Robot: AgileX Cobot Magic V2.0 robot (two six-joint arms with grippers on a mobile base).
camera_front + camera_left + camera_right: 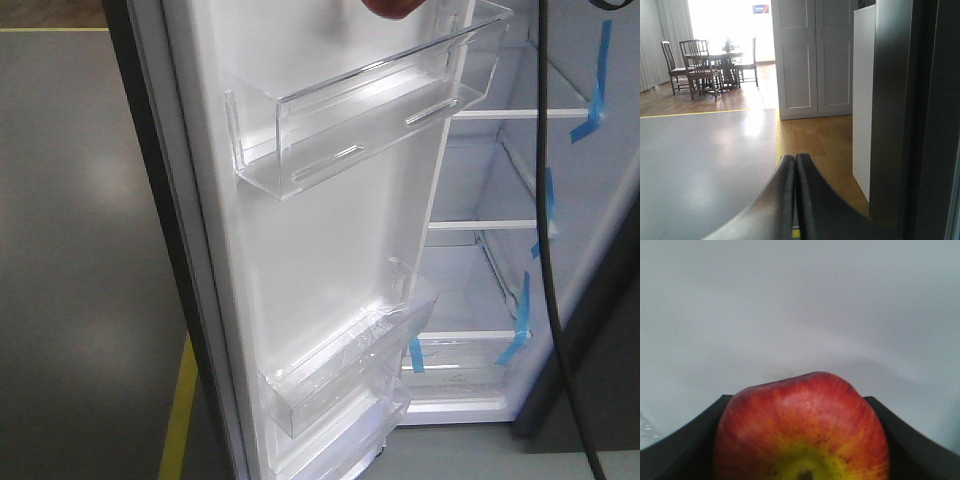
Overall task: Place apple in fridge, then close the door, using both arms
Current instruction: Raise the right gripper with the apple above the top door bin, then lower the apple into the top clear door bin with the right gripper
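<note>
Apple [802,435] is pinched between the right jaws, with a black finger [685,445] pressed to each flank. Its yellow stem end faces the wrist camera and its red shoulder points away. Behind it lies only plain white, so I cannot tell which part of the fridge [490,180] it faces. In the front view a reddish sliver [398,8] shows at the top edge, just above the fridge door's upper bin [370,110]; too little of it shows to name it.

The door [330,250] stands wide open to the left of the fridge, its white lining turned towards the camera. The clear upper bin hangs on that lining, and a lower bin [340,370] sits near the foot of the door. Inside the fridge, white-edged clear shelves [520,113] are stacked one above another, with blue tape strips [598,70] on their right ends and along the right wall. A black cable [548,250] hangs down in front of the fridge opening.

The left jaws are pressed together and hold nothing, just left of a dark grey panel [895,100]; whether that is the fridge's side or the door's outer face I cannot tell. Beyond the fridge, grey floor [700,165] bordered by a yellow line [778,135] gives way to wood boards, a white double-door cupboard [812,55] and a dining table with chairs [700,65].
</note>
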